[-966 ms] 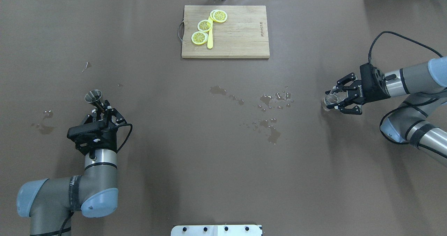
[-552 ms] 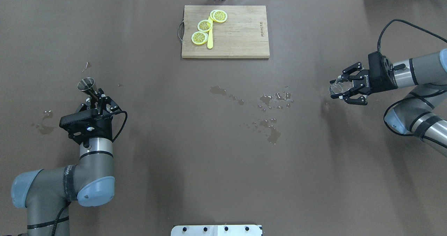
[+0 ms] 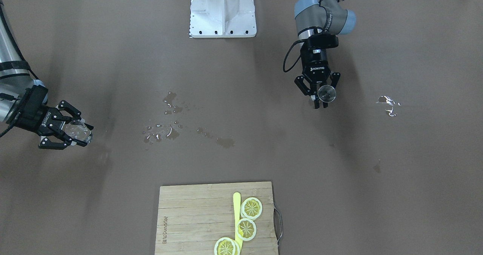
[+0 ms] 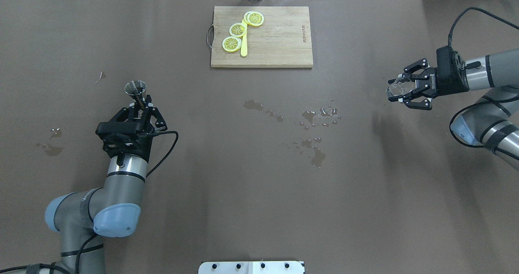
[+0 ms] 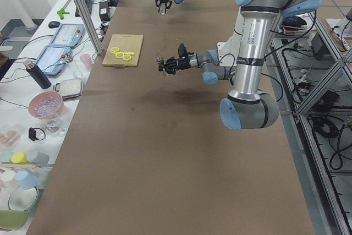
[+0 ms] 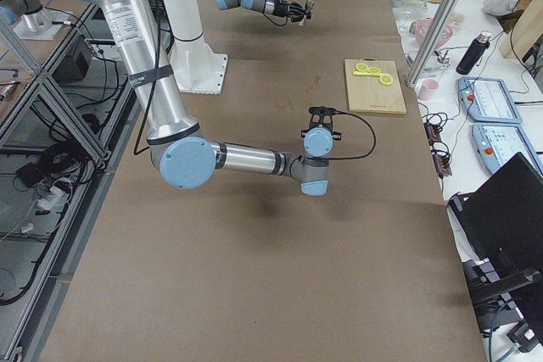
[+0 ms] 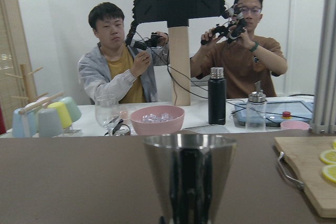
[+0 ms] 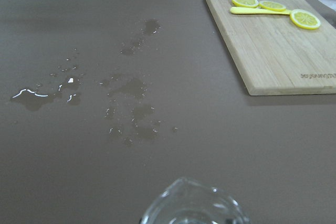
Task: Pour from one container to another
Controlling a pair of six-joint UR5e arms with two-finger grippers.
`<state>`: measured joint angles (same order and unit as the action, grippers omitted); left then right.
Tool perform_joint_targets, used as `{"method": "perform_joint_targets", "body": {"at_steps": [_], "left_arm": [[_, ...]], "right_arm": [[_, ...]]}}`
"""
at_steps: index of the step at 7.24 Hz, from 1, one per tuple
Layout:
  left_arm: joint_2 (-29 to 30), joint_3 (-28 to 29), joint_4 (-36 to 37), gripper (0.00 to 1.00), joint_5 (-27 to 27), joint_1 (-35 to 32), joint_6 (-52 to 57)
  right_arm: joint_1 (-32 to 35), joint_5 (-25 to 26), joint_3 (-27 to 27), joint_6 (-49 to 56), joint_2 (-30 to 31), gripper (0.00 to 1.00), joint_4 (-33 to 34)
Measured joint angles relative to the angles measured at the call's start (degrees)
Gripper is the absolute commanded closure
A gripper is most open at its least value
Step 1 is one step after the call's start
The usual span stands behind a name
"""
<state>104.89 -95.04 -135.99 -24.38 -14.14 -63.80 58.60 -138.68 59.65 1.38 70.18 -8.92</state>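
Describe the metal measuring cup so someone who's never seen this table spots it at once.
From the wooden cutting board, look toward the robot's left arm. The left gripper holds a small measuring cup upright. Unlike the clear glass in the right gripper, it is shiny grey metal, flared like a cone.

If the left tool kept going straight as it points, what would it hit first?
Likely nothing on the table: the left tool, holding the jigger, aims past the cutting board toward the far edge.
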Motion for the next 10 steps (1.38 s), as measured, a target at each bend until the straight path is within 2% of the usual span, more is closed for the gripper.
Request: {"method": "perform_joint_targets", "body": {"at_steps": [1, 3, 7, 10], "left_arm": [[2.7, 4.3, -8.9, 1.00, -0.7, 0.7, 7.8], [5.2, 6.8, -17.8, 1.00, -6.2, 1.4, 15.2], [7.5, 4.1, -23.8, 1.00, -17.5, -1.1, 30.1], [8.1, 4.1, -27.3, 1.00, -31.7, -5.3, 32.5]], "right_arm": [[0.5, -0.1, 0.0, -0.1, -0.5, 1.00, 0.1], [1.1, 0.1, 0.1, -0.7, -1.2, 1.00, 0.5], [3.9, 1.5, 2.4, -4.0, -1.9, 1.00, 4.1], [5.0, 1.6, 3.6, -3.6, -1.8, 1.00, 5.6]]}}
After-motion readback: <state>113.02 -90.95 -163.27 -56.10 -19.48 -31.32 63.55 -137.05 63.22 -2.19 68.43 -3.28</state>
